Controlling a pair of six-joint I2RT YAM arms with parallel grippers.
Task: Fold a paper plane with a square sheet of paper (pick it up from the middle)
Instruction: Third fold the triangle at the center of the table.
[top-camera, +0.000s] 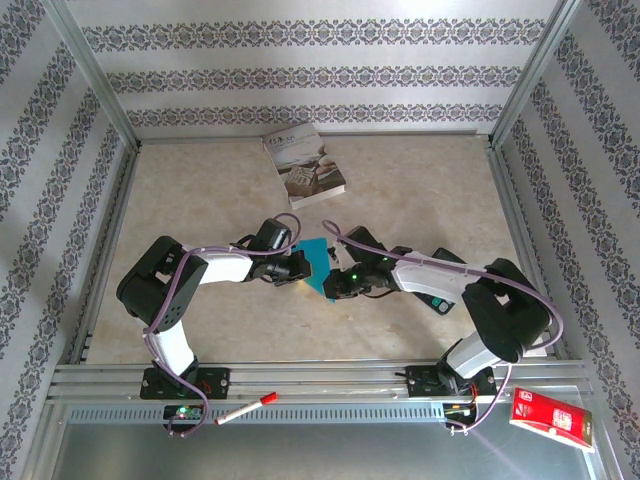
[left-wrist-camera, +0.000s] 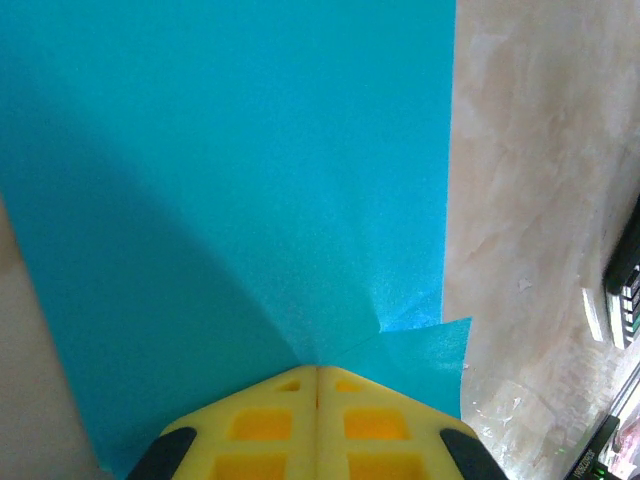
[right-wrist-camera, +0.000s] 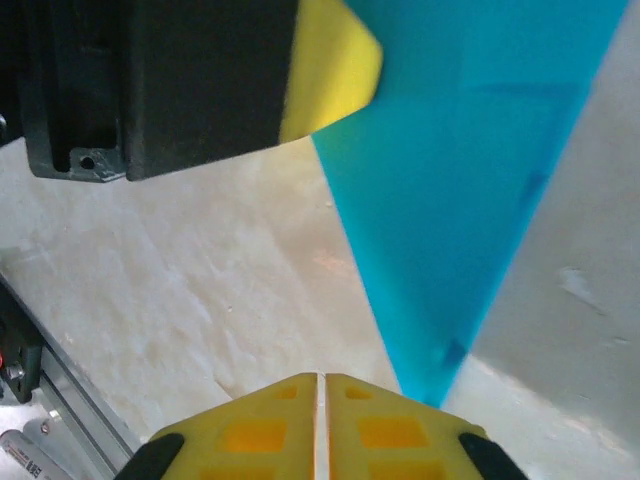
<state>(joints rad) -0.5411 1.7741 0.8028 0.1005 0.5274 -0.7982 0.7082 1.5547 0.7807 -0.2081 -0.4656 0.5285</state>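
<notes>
Marbled table (top-camera: 420, 200); teal paper (top-camera: 316, 265) creased, tapering downward.

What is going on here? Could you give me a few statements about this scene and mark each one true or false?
1. The left gripper pinches the blue paper. True.
2. The book lies under the paper. False: it lies apart from it, further back on the table.
3. A pen with a red cap lies on the metal rail at the near edge. True.
4. The paper lies flat on the table. False: it is lifted, held up between the two arms.
5. The right gripper has its fingers closed together. True.
</notes>
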